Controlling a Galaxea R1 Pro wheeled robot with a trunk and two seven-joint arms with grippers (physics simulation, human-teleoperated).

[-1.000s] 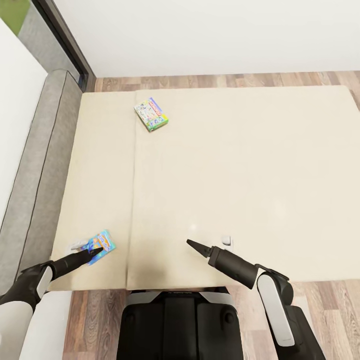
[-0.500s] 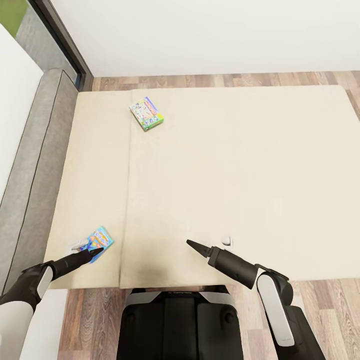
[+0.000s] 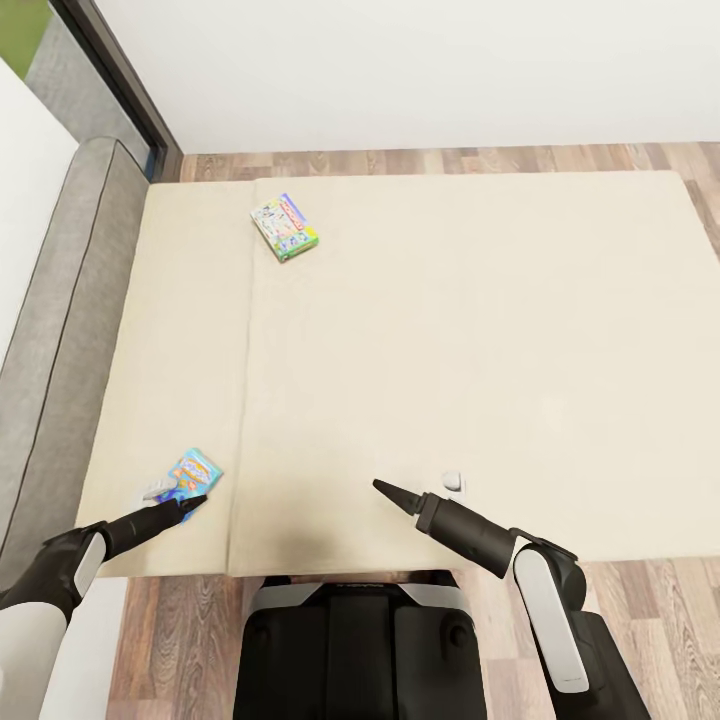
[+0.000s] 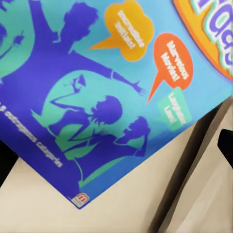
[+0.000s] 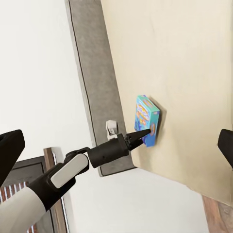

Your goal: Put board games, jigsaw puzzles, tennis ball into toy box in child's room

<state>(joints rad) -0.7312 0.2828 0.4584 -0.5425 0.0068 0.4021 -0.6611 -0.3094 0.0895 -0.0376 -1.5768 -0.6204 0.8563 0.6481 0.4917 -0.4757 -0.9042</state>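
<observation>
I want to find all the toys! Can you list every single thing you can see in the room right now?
Blue board game: one, blue with orange speech bubbles, near corner of the bed, right by the left gripper's tip.
Green-white board game: one, far part of the bed, lying flat.
Bed: one, plain beige mattress with a grey headboard along its side.
Floor: wood planks, beyond and in front of the bed.
Wall: white, behind the bed.
Left gripper: black, at the blue game's edge; jaws hard to judge.
Right gripper: black, over bare mattress, holding nothing.
</observation>
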